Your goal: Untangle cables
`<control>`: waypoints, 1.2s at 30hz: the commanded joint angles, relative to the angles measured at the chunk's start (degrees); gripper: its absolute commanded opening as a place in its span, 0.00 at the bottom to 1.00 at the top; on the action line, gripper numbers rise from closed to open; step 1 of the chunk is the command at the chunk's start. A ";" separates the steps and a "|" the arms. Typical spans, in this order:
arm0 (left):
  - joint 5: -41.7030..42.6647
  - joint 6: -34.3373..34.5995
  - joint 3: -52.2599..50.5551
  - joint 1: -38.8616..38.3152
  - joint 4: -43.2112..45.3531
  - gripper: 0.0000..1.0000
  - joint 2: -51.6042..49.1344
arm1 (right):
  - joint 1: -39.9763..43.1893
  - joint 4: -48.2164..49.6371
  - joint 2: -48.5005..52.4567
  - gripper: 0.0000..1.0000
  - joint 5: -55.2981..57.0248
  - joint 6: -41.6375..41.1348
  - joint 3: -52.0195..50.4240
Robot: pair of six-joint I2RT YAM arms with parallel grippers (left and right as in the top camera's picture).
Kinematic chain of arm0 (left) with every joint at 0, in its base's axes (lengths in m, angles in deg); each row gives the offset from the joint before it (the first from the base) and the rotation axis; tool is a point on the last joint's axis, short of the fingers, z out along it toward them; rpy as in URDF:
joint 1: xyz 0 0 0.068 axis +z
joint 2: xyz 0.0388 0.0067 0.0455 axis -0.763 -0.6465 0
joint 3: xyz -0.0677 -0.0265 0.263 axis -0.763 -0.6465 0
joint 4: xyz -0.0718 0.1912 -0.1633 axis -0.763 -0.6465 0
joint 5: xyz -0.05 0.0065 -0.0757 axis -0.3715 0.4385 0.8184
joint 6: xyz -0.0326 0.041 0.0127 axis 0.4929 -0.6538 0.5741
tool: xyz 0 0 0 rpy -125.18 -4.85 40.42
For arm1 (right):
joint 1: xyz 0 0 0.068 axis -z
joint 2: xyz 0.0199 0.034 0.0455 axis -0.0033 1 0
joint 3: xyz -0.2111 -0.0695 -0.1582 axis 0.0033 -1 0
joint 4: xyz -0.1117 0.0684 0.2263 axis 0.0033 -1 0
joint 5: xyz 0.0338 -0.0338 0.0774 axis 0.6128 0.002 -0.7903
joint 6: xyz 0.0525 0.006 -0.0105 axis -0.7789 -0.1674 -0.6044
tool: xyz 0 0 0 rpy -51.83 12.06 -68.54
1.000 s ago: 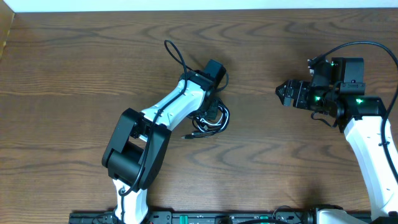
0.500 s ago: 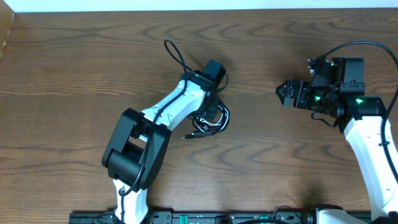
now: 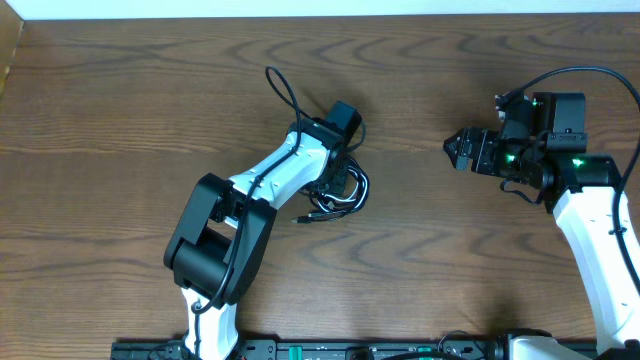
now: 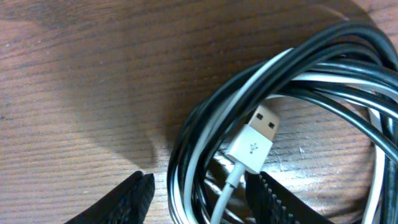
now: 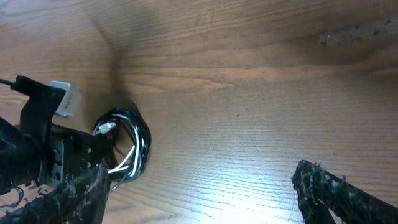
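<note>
The cables [image 3: 345, 193] lie coiled together as one black-and-white bundle on the wooden table, just below my left wrist. In the left wrist view the coil [image 4: 298, 81] fills the right half, and a white USB plug [image 4: 252, 140] lies inside the loop. My left gripper [image 4: 200, 186] straddles the coil's near side. Its jaws are partly open, with a gap between the left finger [image 4: 134, 196] and the strands. A small black plug end [image 3: 301, 217] sticks out to the left of the coil. My right gripper [image 3: 455, 150] hovers wide open and empty, far to the right. Its wrist view shows the coil [image 5: 127, 143] at the left.
A thick black arm wire [image 3: 283, 90] loops up behind the left wrist. Another [image 3: 590, 75] arcs over the right arm. Bare wooden table [image 3: 420, 250] lies between the two arms. The table's far edge [image 3: 320, 14] runs along the top.
</note>
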 commanded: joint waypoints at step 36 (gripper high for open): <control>2.40 -9.66 4.50 1.27 1.79 0.09 6.86 | -0.87 0.55 0.20 0.93 0.15 -0.02 1.07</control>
